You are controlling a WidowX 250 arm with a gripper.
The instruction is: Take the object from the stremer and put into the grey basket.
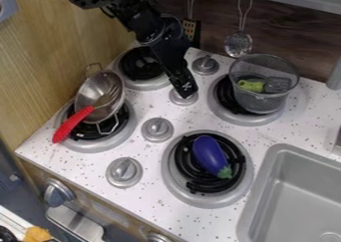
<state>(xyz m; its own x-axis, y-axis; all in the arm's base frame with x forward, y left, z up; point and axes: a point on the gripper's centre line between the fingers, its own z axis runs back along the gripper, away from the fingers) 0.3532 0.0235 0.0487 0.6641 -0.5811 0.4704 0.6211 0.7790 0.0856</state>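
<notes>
Red-handled utensil [73,123], perhaps a whisk, could tip the colander [91,90] if it catches; I can't tell whether my gripper [187,90] is spread.

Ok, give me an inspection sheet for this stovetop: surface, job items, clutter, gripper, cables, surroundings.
Surface: white speckled stovetop, four burners with black coils.
Job items: metal strainer tilted on the left burner, red-handled utensil lying in it, handle over the rim; grey mesh basket on the far right burner, holding a grey utensil with a green handle.
Clutter: purple eggplant on the near right burner.
Gripper: over the middle knobs; no held item seen.
Cables: nothing certain.
Surroundings: grey sink right, utensils hanging behind.
</notes>
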